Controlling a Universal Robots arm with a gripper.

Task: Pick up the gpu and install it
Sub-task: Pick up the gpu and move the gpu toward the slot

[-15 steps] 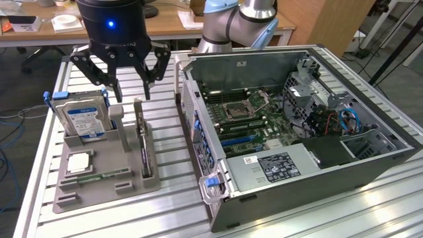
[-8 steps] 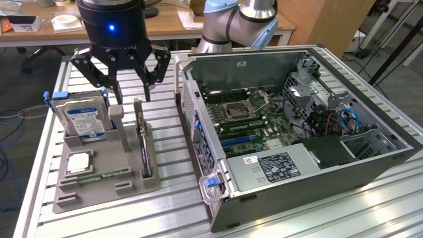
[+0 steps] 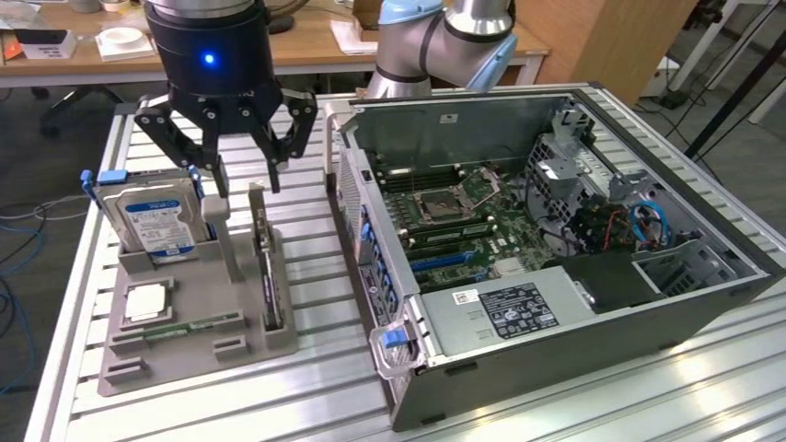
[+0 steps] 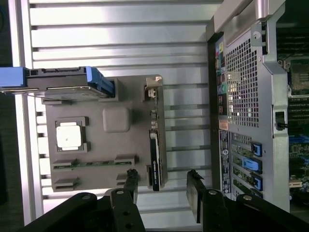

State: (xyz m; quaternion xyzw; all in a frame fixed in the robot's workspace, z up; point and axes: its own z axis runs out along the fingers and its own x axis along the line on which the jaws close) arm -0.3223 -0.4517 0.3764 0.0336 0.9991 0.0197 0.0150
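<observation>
**GPU PICKUP: HOLDER CONTENTS**

I see the gripper (image 3: 249,180) hanging above the grey holder (image 3: 202,354), its jaws partly spread and gripping nothing. The gpu (image 3: 265,267) stands on edge in the holder's slot nearest the computer case (image 3: 687,304) (side open, board exposed). The holder also carries a hard drive (image 3: 154,221) and a processor (image 3: 146,302).

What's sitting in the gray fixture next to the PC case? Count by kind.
Hard drive: 1
gpu: 1
CPU: 1
Memory stick: 1
Total: 4
</observation>
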